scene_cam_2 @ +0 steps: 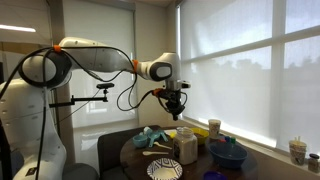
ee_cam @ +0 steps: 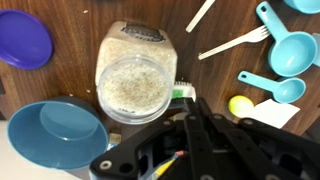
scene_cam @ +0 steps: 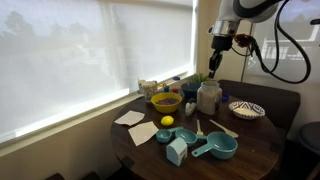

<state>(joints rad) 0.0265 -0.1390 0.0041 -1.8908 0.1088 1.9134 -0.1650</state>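
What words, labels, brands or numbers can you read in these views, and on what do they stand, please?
No text can be read.
The jar shows no readable label from above.
Any marks on the measuring cups or the cup on the window sill are too small and blurred.

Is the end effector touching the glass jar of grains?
Apart. In an exterior view the end effector hangs above the jar, with clear space between them.

Wrist view: jar [ee_cam: 133, 75] at frame centre. Bowl [ee_cam: 55, 135] lower left, just beside it. Plate [ee_cam: 22, 38] upper left. Fork [ee_cam: 232, 42] and measuring cups [ee_cam: 290, 55] upper right. Gripper [ee_cam: 192, 108] lower centre, beside the jar.
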